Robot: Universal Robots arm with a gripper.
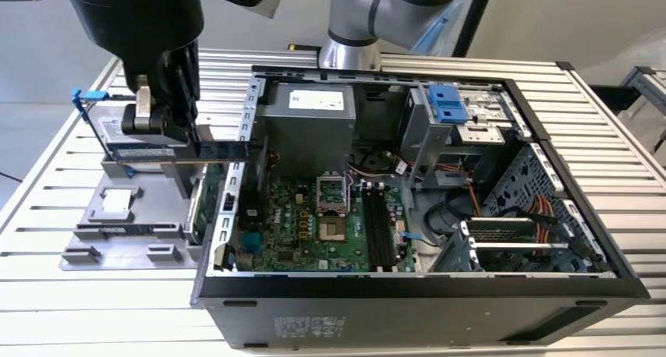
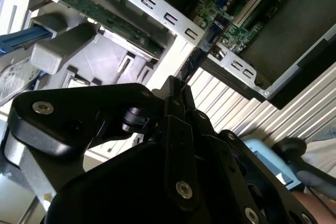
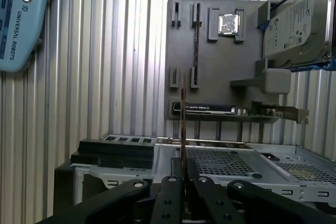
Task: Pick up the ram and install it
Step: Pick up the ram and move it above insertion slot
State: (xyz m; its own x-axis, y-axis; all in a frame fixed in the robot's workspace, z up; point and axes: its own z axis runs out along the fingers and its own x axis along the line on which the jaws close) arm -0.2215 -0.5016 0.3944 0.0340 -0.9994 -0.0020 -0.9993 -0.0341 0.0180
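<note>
My gripper (image 1: pixel 167 139) is shut on the ram (image 1: pixel 224 150), a long dark stick held level and edge-up. In the exterior view it hangs over the grey holder (image 1: pixel 115 217), and its far end reaches the open computer case's left wall (image 1: pixel 245 131). In both wrist views the ram shows edge-on as a thin strip (image 3: pixel 182 119) (image 2: pixel 207 45) coming out from between the black fingers (image 3: pixel 170 182) (image 2: pixel 170 95). The black memory slots (image 1: pixel 375 228) lie on the green motherboard (image 1: pixel 302 224) inside the case, to the exterior view's right of the ram.
A silver hard drive in blue rails (image 3: pixel 294 24) stands on the grey holder, with a green expansion card (image 3: pixel 231 109) beside it. The case holds a power supply (image 1: pixel 307 123) and a drive cage (image 1: pixel 458 123). A teach pendant (image 3: pixel 21 19) lies on the slatted table (image 1: pixel 62 295).
</note>
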